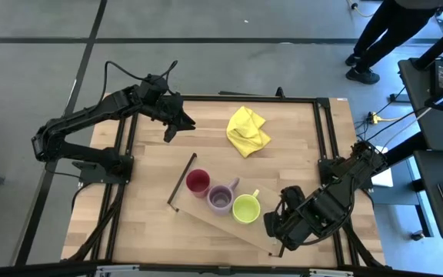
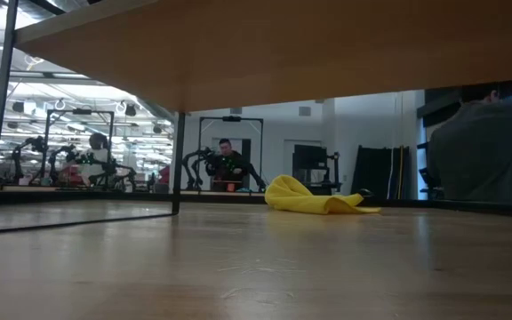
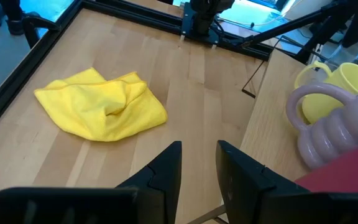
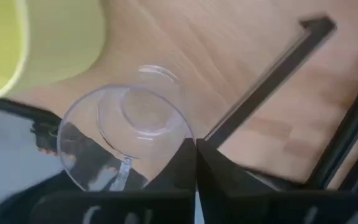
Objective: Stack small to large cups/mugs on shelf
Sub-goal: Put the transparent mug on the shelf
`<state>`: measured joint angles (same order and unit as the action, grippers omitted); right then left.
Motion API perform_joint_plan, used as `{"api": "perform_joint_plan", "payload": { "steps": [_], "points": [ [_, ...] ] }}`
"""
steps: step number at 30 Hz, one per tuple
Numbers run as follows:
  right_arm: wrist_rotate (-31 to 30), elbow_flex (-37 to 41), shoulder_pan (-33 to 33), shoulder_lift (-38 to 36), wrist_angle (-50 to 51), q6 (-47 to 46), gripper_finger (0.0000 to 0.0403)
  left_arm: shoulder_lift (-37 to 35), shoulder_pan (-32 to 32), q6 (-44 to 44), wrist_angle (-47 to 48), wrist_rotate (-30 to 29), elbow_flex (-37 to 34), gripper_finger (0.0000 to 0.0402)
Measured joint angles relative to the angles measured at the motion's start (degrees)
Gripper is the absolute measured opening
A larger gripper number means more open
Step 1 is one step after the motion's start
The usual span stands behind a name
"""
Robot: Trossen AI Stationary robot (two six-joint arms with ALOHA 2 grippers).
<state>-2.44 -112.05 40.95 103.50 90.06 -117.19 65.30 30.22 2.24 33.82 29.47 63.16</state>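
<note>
The shelf (image 1: 233,228) lies slantwise on the table. A red cup (image 1: 198,182), a purple mug (image 1: 221,198) and a yellow-green mug (image 1: 246,208) stand on it in a row. My right gripper (image 1: 274,225) is at the shelf's near right end, beside the yellow-green mug (image 4: 36,43), and is shut on the clear glass tumbler (image 4: 126,124). My left gripper (image 1: 177,123) is open and empty over the table's far left part, apart from the cups; it also shows in the left wrist view (image 3: 199,168). My right gripper holds the tumbler by its rim (image 4: 182,134), with the glass wall pinched between the two fingers, one inside and one outside. The fingers come from above. The tumbler is upright over the shelf board; I cannot tell whether its base rests on it.
A crumpled yellow cloth (image 1: 248,131) lies on the table's far middle part. The shelf's black end rails (image 1: 181,181) (image 4: 260,81) stand beside the cups. A black frame (image 1: 321,154) runs along the table's edges. A person (image 1: 391,31) stands beyond the far right corner.
</note>
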Motion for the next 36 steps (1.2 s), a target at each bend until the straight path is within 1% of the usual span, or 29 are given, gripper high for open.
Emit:
{"api": "perform_joint_plan", "payload": {
  "steps": [4,9,12,15,20,25,28,33,36],
  "points": [
    [-1.83,0.0,-1.41,0.0,-0.04,11.83,0.0004,0.0,0.0,-0.16,0.0,-0.02,0.0,0.0094],
    [-2.53,0.0,-3.54,0.0,-0.07,28.2,0.0004,0.02,0.0,-1.33,0.02,0.0,0.0,0.0094],
    [-2.4,0.0,-4.65,0.0,-0.07,33.57,0.0002,0.0,0.0,-2.14,0.11,-0.02,0.01,0.0094],
    [-2.8,0.0,-4.87,0.0,-0.05,35.7,0.0002,0.01,-0.02,-2.16,0.52,-0.02,0.01,0.0094],
    [-8.46,0.0,-4.16,-0.02,0.0,37.36,0.0003,0.0,-0.02,-2.1,0.42,-0.31,0.01,0.0094],
    [-9.09,0.0,-4.27,-0.07,0.04,40.08,0.0003,0.02,-0.02,-1.67,-0.51,-0.37,0.0,0.0094],
    [-7.71,0.0,-4.27,-0.11,-0.01,40.96,0.0003,0.01,-0.02,-0.83,-0.58,-0.37,0.0,0.0094],
    [-0.21,0.0,-4.23,-0.11,-0.09,39.33,0.0003,0.0,-0.02,-0.32,-0.59,-0.37,0.0,0.0094],
    [-0.66,0.0,-3.86,-0.11,-0.09,38.02,0.0003,0.02,-0.02,0.63,-0.58,-0.35,0.01,0.0094]
  ]
}}
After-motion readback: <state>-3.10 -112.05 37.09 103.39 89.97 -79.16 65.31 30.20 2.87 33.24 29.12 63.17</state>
